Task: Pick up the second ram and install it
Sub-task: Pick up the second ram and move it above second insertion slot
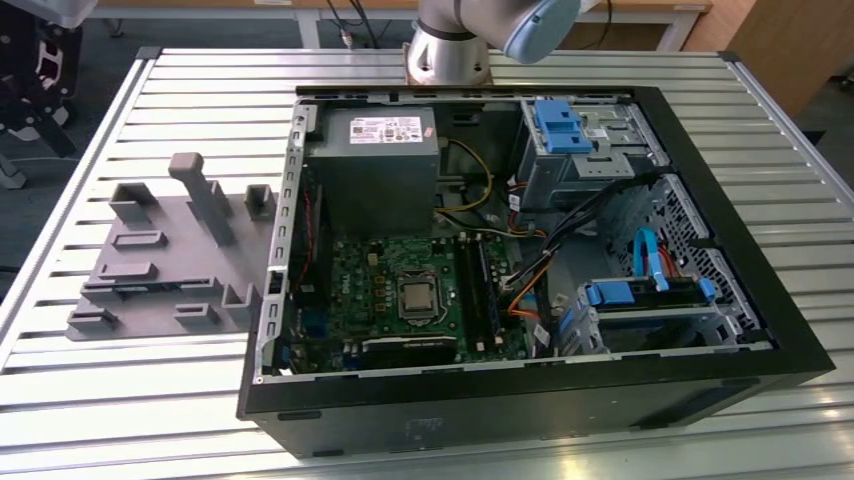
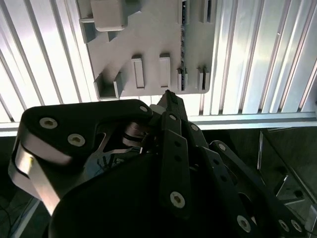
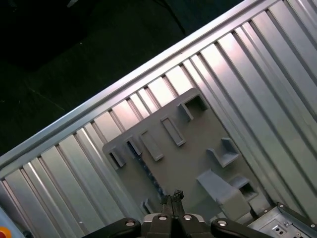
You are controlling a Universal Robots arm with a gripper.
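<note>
The second ram point(image 2: 183, 44) stands on edge in a slot of the grey holder tray point(image 2: 148, 34), seen as a thin dark strip. The first wrist view shows the same strip point(image 3: 147, 171) across the tray point(image 3: 193, 148). My gripper point(image 2: 168, 95) hovers above the tray's near edge, still high above the ram. Its fingertips point(image 3: 173, 195) are pressed together with nothing between them. In the exterior view the tray point(image 1: 147, 270) lies on the slatted table to the left of the open computer case point(image 1: 534, 400).
Inside the case lie the green motherboard point(image 1: 387, 280) with its long black ram slots point(image 1: 477, 285), a grey power supply point(image 1: 380, 150), loose cables and blue drive brackets point(image 1: 627, 292). The arm's base point(image 1: 447, 50) stands behind the case. A case corner point(image 3: 282, 223) lies near the tray.
</note>
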